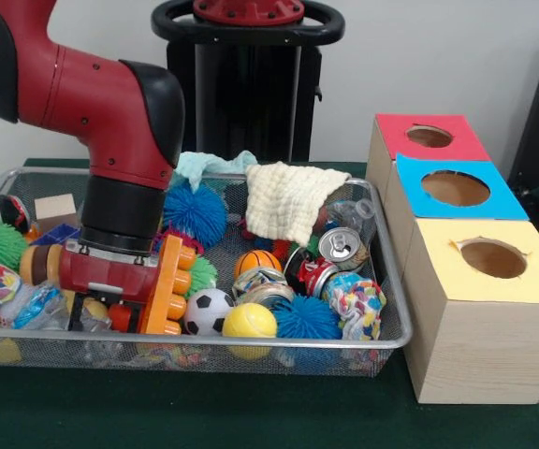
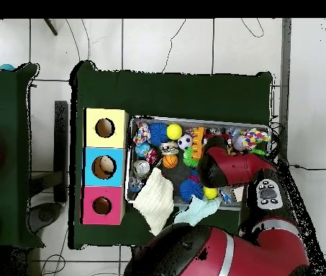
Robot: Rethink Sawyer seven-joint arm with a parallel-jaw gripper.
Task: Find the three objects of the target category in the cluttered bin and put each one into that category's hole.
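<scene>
The arm (image 1: 110, 112) reaches down into the wire bin (image 1: 396, 327), its wrist low over the clutter so the gripper (image 1: 110, 313) can work among the toys. The gripper sits beside an orange plastic toy (image 1: 171, 285), and its fingers are apart.

Just beside the gripper, toward the boxes, lie a small soccer ball (image 1: 208, 311) and a yellow ball (image 1: 249, 321), with a little basketball (image 1: 256, 261) just behind them. These three balls are probably the target group, though the task does not name the category.

A pale yellow cloth (image 1: 288, 198) hangs over the bin's back rim, partly covering cans (image 1: 340, 246) near it.

Beside the bin stand three boxes, each with a round hole on top: the red box (image 1: 429, 137), blue box (image 1: 454, 188) and yellow box (image 1: 489, 258). They sit close, likely to keep each carry short.
</scene>
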